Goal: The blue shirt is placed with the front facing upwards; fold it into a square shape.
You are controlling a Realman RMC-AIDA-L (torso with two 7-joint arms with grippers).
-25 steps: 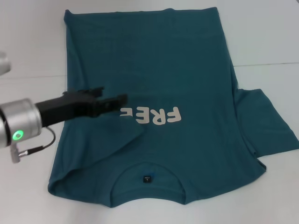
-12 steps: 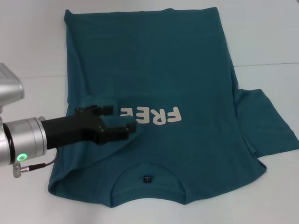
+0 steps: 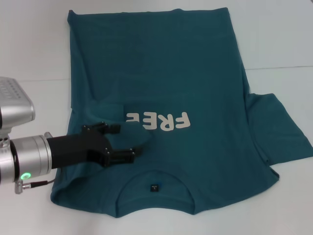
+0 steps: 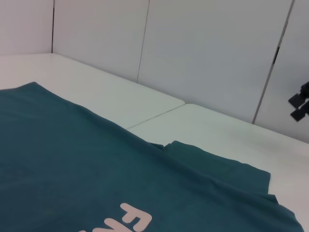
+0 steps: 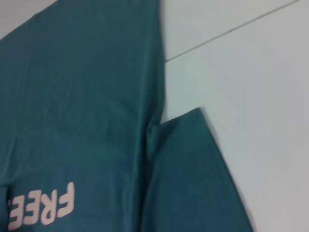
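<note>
The blue shirt (image 3: 171, 83) lies flat on the white table (image 3: 34, 58), front up, its collar (image 3: 154, 177) nearest me and the white "FREE" print (image 3: 159, 121) mid-chest. Its left side is folded inward over the chest, covering the end of the print. The right sleeve (image 3: 279, 129) still spreads out flat. My left gripper (image 3: 122, 142) is open well above the folded-in cloth, between the print and the collar, with nothing between its fingers. The left wrist view shows the shirt (image 4: 72, 169) and the right wrist view shows the sleeve (image 5: 193, 183). My right gripper is out of the head view.
A seam in the table (image 3: 279, 68) runs across behind the right sleeve. White wall panels (image 4: 207, 53) stand beyond the far edge. My right gripper's fingertips show at the edge of the left wrist view.
My left gripper has drawn back toward me over the shirt's left side, from beside the print to near the collar, and its fingers have stayed open. The shirt has not moved.
</note>
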